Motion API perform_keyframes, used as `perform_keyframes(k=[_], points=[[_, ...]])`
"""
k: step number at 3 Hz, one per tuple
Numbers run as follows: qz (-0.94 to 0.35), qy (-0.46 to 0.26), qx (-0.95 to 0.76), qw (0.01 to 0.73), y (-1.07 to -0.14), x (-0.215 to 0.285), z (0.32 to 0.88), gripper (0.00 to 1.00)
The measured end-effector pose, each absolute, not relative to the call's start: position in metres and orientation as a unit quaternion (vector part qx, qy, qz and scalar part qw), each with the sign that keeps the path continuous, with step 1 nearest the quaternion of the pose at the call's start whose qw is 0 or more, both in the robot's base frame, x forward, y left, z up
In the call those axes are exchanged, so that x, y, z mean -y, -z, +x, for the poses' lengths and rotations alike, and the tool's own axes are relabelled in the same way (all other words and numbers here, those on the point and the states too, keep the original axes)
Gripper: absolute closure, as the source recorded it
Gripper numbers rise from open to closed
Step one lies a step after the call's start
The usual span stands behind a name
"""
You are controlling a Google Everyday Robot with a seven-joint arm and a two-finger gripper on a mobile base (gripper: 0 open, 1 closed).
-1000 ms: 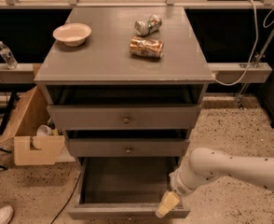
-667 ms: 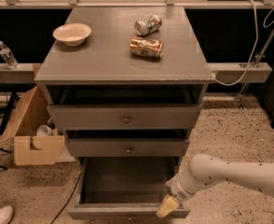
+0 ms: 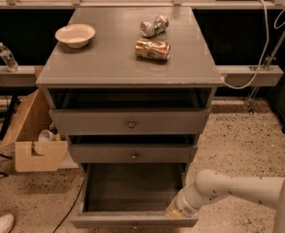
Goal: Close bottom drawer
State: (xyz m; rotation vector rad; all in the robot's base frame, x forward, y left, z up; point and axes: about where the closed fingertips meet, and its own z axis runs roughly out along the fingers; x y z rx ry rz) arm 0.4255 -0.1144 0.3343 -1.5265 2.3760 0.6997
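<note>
The bottom drawer [image 3: 133, 220] of the grey cabinet is pulled far out, showing its dark grey inside [image 3: 133, 186]. Its slim front runs along the lower edge of the view and its knob is cut off there. My gripper [image 3: 174, 211] sits at the drawer's front right corner, at the end of the white arm [image 3: 229, 188] that comes in from the right. It rests against the front rim. The middle drawer [image 3: 133, 154] and the top drawer [image 3: 131, 123] stand slightly out above it.
On the cabinet top [image 3: 108, 62] are a white bowl [image 3: 75, 34] and two crushed cans [image 3: 153, 49]. An open cardboard box [image 3: 33, 140] stands left of the cabinet. A water bottle [image 3: 7, 57] stands on the left ledge. A cable [image 3: 259, 57] hangs at right.
My arm and gripper have shifted well down along the drawer's front right corner. The drawer still stands far open.
</note>
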Motion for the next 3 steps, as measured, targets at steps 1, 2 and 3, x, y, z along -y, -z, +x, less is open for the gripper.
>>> perform_keyframes(k=[1,2,3], points=[[-0.520,-0.242,-0.811,0.114,-0.3312,0.1132,0.4234,0.88],[-0.520,-0.242,-0.811,0.114,-0.3312,0.1131,0.4234,1.00],[-0.520,-0.242,-0.811,0.114,-0.3312,0.1131,0.4234,1.00]])
